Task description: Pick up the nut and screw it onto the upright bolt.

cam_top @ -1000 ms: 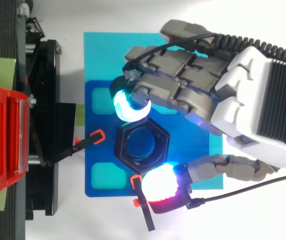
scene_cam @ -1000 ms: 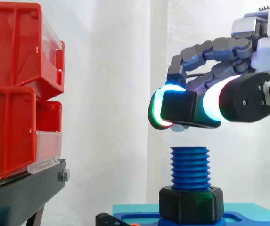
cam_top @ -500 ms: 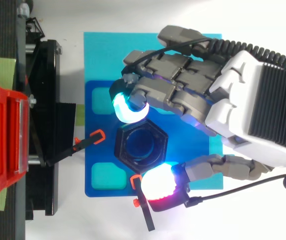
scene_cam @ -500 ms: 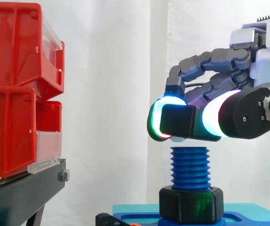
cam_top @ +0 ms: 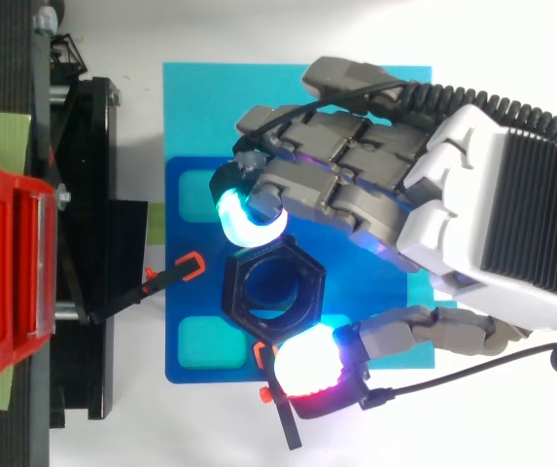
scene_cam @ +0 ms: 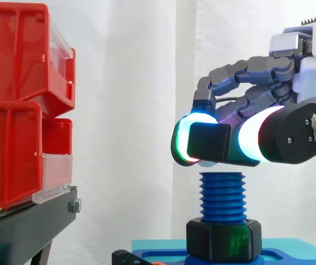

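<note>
Two small shifts mark the last second. In the side view the hand point(scene_cam: 290, 132) has sunk, so the black nut point(scene_cam: 207, 141) it carries now hangs just above the top thread of the upright blue bolt point(scene_cam: 222, 196), where a clear gap stood between them a second ago. From above, the nut point(cam_top: 231, 292) has also slid slightly, and its hole looks roughly centred over the bolt.

The fingers are curled and pinch the nut, with a cyan-glowing pad point(cam_top: 249, 219) on one flat and the thumb's red-white pad point(cam_top: 307, 365) on the opposite side. The bolt stands near the middle of the blue base plate point(cam_top: 186, 282), with a second black nut point(scene_cam: 224, 240) seated at its foot. The red bins point(scene_cam: 14, 110) on the black stand point(scene_cam: 25, 229) lie well apart, beyond the plate's left edge.

I judge the carry is nearly done and threading is next: the nut seems not yet engaged, so it likely needs a last level descent, then turning. A tilted nut could cross-thread or jam
</note>
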